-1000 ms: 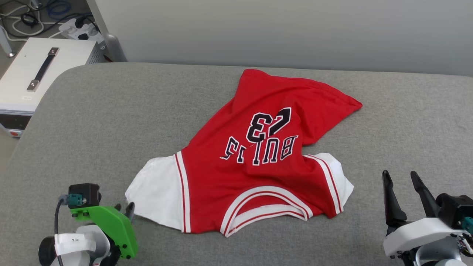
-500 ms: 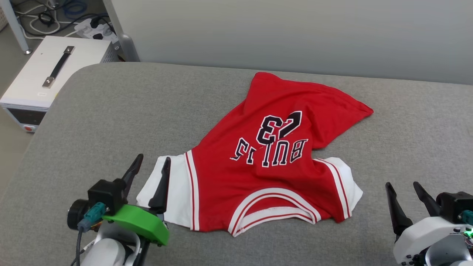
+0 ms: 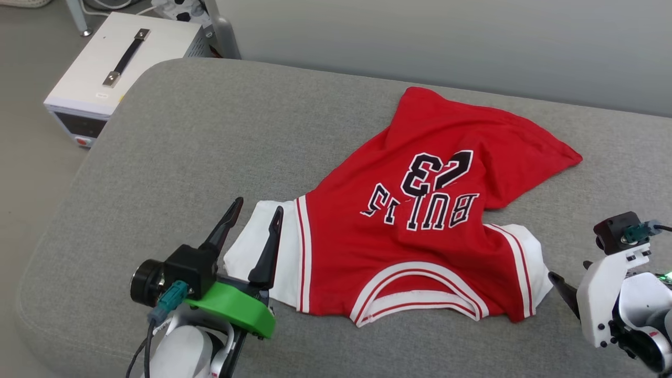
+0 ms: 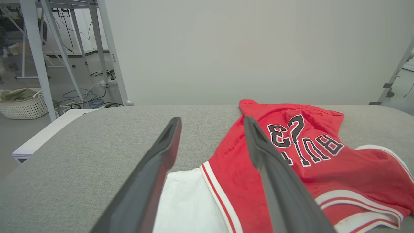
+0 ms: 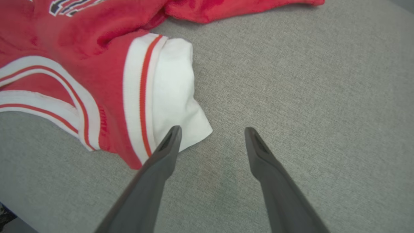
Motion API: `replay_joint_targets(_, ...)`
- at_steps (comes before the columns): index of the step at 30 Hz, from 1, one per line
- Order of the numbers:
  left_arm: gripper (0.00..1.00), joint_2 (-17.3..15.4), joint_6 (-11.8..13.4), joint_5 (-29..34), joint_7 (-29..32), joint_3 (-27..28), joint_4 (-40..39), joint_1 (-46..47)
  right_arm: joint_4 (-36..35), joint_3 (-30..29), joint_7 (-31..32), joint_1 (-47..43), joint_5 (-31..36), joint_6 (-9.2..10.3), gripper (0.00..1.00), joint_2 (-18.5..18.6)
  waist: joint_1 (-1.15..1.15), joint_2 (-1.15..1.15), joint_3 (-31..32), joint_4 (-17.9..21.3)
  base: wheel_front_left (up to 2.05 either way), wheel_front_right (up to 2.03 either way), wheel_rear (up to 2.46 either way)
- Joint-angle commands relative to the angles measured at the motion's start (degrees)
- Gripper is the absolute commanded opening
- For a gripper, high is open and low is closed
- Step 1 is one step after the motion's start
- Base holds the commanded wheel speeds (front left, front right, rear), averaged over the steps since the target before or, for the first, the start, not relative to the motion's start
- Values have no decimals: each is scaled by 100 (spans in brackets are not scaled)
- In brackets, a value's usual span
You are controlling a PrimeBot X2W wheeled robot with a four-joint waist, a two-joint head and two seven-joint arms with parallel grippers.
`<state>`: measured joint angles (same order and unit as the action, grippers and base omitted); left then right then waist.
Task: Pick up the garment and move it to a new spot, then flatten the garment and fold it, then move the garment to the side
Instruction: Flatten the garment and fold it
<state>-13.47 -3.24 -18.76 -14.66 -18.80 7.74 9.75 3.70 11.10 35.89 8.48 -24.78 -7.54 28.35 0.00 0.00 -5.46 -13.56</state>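
The garment (image 3: 420, 210), a red jersey with white sleeves and black "BULLS 23" lettering, lies rumpled on the grey padded table (image 3: 184, 147), collar toward me. My left gripper (image 3: 258, 205) stands open over the garment's left white sleeve (image 3: 286, 247), holding nothing. In the left wrist view the left gripper (image 4: 212, 119) points across the table, with the sleeve (image 4: 187, 200) below between its fingers and the garment (image 4: 323, 168) to the right. My right gripper (image 5: 212, 128) is open and tilted down at the table, its left fingertip at the corner of the right white sleeve (image 5: 174, 81).
A white box with a black handle (image 3: 126, 58) stands on the floor beyond the table's rounded left corner. A grey wall (image 3: 420, 37) runs behind the table. In the left wrist view, metal frame legs (image 4: 35, 58), cables and a woven basket (image 4: 22, 103) stand at the far left.
The head camera has shifted, sliding the scene right. My left gripper opened and swung up over the left sleeve. My right gripper tipped down toward the right sleeve. The garment has not moved.
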Motion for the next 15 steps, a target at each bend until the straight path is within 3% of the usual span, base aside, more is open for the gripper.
replay_joint_targets(1,100,68,-54,84,-32,39,-32,79,109,131,92,166,-88,5,100,94,0,0,-181,-204,0,0,0)
replay_joint_targets(10,100,346,-238,309,-33,218,-17,133,769,921,248,661,-316,5,100,487,0,0,-470,-545,0,0,0)
replay_joint_targets(15,100,428,-302,369,-33,301,78,152,1051,1293,110,778,-550,5,100,499,0,0,-583,-635,0,0,0)
